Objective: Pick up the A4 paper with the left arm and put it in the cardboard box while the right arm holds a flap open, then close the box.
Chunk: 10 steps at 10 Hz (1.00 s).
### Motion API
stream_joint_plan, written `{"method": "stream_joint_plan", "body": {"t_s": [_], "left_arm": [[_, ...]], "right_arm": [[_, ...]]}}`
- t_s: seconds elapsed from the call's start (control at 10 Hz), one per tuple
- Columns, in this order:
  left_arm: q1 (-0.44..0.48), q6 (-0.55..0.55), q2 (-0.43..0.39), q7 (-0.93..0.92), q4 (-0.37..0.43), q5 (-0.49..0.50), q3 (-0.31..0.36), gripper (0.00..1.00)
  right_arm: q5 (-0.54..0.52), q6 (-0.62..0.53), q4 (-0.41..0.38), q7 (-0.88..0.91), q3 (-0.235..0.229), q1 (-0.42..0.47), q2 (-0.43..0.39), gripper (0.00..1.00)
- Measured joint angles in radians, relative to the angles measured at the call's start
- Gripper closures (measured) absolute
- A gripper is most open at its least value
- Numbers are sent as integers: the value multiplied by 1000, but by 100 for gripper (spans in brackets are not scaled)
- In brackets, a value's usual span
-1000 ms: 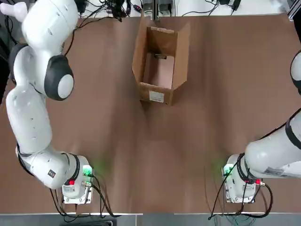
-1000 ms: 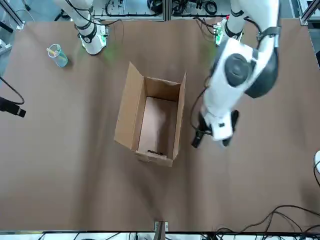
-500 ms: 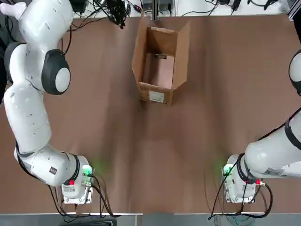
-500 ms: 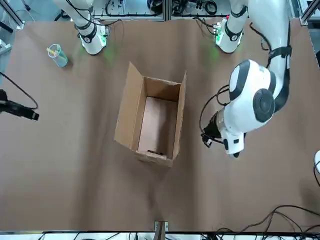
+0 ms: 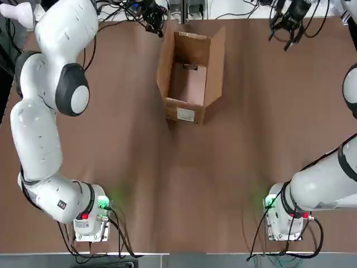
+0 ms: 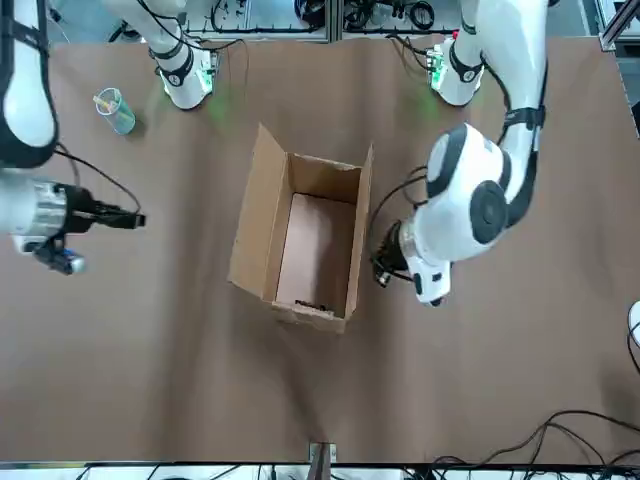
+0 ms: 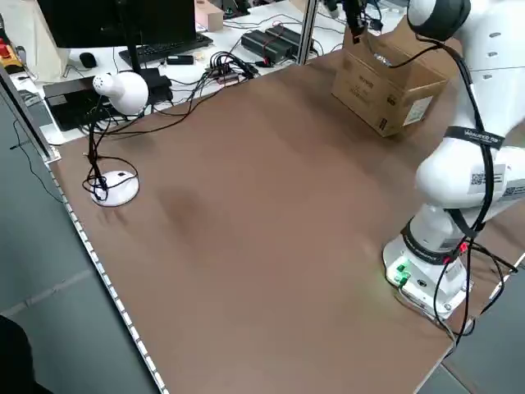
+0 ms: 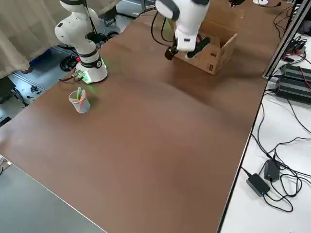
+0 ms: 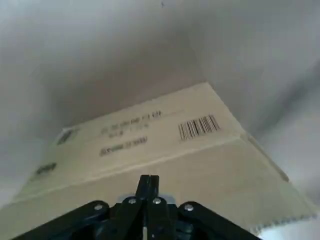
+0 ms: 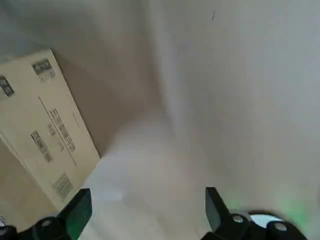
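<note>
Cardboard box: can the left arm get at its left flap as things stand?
Probably yes: the left claw, shut, is just outside the left flap, nothing visible between. Gripping needs opening first.

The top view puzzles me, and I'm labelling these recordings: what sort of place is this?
Probably a robotics lab: two robot arms at a table, with cables and a monitor behind.

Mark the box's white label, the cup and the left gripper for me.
Label [image 5: 186,114]: top view, its middle.
Cup [image 6: 120,117]: front view, its side wall.
Left gripper [image 9: 148,181]: left wrist view, between its fingertips.
</note>
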<state>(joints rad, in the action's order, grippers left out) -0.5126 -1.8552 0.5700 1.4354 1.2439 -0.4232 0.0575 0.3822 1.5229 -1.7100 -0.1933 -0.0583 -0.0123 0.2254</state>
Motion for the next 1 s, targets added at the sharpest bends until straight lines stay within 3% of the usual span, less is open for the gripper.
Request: {"method": "stream_joint_plan", "body": {"t_s": [0.3,0.6,1.0], "left_arm": [[-82,-116,2,139,1,0,-1,99],[-142,-196,45,199,3,1,0,99],[-153,-263,119,198,4,15,1,99]], "right_arm": [[131,-9,-141,0,-2,-76,-18,0],[248,105,-274,0,-3,-167,-71,0],[301,184,-319,-5,-2,-249,-96,0]]}}
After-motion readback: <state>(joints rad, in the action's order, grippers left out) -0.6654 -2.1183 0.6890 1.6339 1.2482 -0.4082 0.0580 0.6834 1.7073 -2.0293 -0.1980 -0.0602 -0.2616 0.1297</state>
